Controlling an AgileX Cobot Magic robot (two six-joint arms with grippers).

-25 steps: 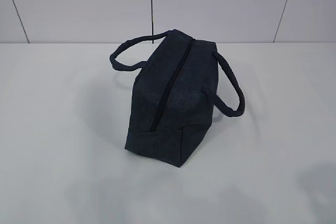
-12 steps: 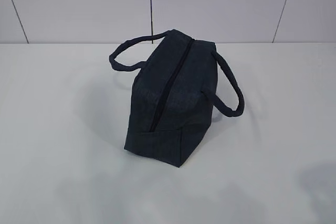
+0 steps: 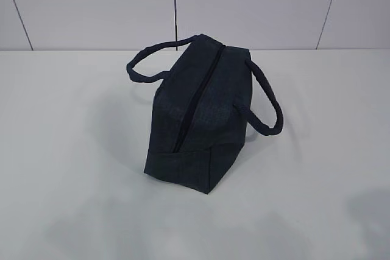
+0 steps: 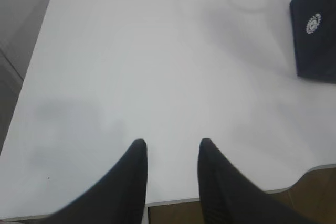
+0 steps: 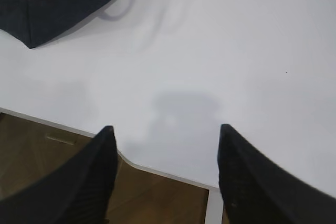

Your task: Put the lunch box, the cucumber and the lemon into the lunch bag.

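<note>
The lunch bag hasn't shifted since a second ago. Your left gripper (image 4: 170, 148) hangs over the table (image 4: 131, 77) edge with a narrow gap, holding nothing; your right gripper (image 5: 165, 135) is spread wide, also bare. Farther out, the lunch bag (image 3: 198, 111) sits mid-table, zipped.

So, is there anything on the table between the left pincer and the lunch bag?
No. In the left wrist view only bare white table lies between the open left pincer and the lunch bag.
</note>
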